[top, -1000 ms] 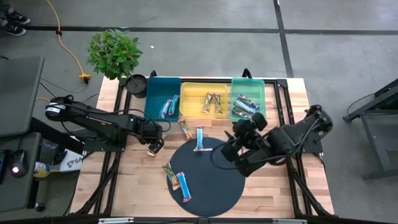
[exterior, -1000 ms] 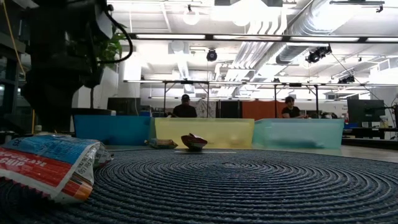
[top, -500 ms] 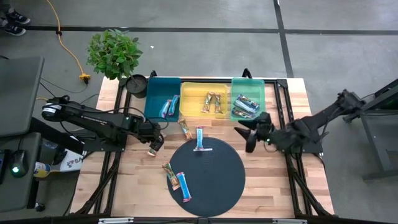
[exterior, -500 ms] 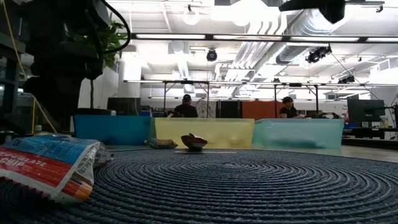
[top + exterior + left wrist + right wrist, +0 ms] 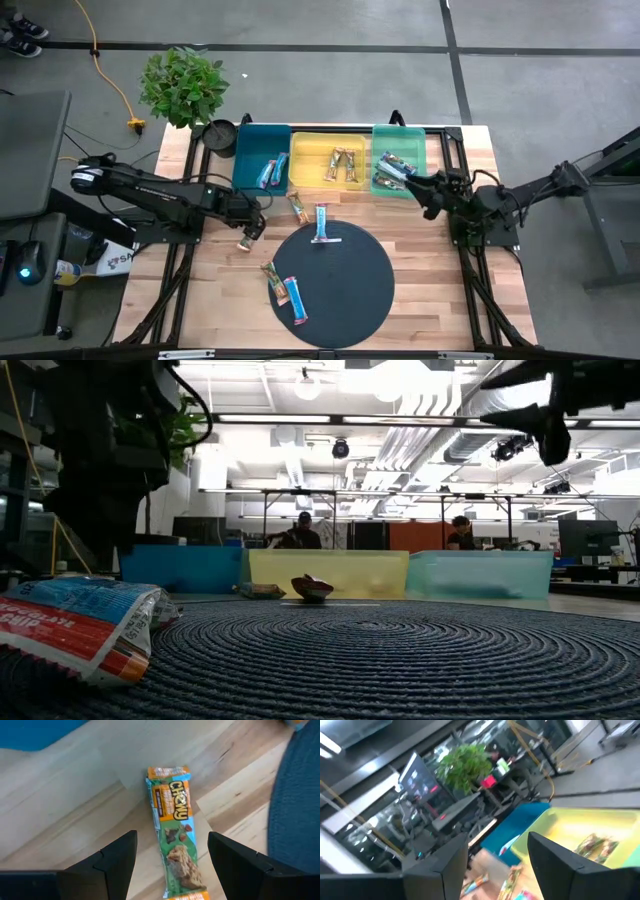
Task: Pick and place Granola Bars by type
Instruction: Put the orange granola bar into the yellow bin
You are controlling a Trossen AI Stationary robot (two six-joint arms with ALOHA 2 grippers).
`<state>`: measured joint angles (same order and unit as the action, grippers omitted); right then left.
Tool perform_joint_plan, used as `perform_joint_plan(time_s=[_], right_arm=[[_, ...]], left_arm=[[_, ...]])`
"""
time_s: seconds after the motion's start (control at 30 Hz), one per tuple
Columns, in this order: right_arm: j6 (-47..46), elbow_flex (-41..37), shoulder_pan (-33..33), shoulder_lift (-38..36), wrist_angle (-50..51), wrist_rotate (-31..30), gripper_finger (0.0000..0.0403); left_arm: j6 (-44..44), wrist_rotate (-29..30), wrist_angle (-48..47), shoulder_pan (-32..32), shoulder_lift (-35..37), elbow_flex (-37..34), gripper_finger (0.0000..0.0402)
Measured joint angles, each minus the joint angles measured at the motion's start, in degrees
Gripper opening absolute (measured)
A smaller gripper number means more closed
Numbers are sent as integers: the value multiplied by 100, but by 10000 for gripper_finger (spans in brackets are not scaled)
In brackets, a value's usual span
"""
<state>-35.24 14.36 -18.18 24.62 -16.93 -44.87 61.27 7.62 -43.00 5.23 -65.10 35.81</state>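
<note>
A green-and-orange granola bar (image 5: pixel 175 827) lies flat on the wood left of the round mat, also seen as a bar (image 5: pixel 245 240). My left gripper (image 5: pixel 172 865) hovers over it, open, one finger on each side of the bar's length. My right gripper (image 5: pixel 410 186) is open and holds nothing, in the air at the green tray's near right corner. Three bars lie on the dark mat (image 5: pixel 350 300): a blue one (image 5: pixel 321 223), a tan one (image 5: pixel 270 272) and another blue one (image 5: pixel 295 298). A tan-brown bar (image 5: pixel 298 207) rests on the wood.
The teal tray (image 5: pixel 247 140), yellow tray (image 5: pixel 305 145) and green tray (image 5: pixel 415 140) stand in a row along the far edge, each with bars inside. A potted plant (image 5: pixel 185 88) stands at the far left corner. People show in the room behind (image 5: pixel 300 535).
My right arm has swung off the mat's right part, come down and stretched toward the table's far right, ending by the green tray. The bars on the mat and table lie as before.
</note>
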Motion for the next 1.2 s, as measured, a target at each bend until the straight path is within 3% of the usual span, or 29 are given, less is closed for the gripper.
perform_joint_plan(time_s=[0.13, 0.3, 0.47, 0.9, 1.2], right_arm=[[334, -255, 190, -518, -39, -179, 191], [428, -470, 588, -745, 71, 83, 191], [492, -521, 1223, -778, 591, 829, 191], [1507, -519, 2832, -770, 2182, 3547, 191], [2104, -519, 3183, -767, 2400, 3909, 191]], left_arm=[[-107, -38, 136, 0, -384, 2, 241], [-76, -310, 504, 0, -786, 2, 241], [92, -315, 800, 2, -982, 2, 241], [372, -157, 557, 2, -982, 4, 241], [198, -413, 551, 2, -982, 4, 241]])
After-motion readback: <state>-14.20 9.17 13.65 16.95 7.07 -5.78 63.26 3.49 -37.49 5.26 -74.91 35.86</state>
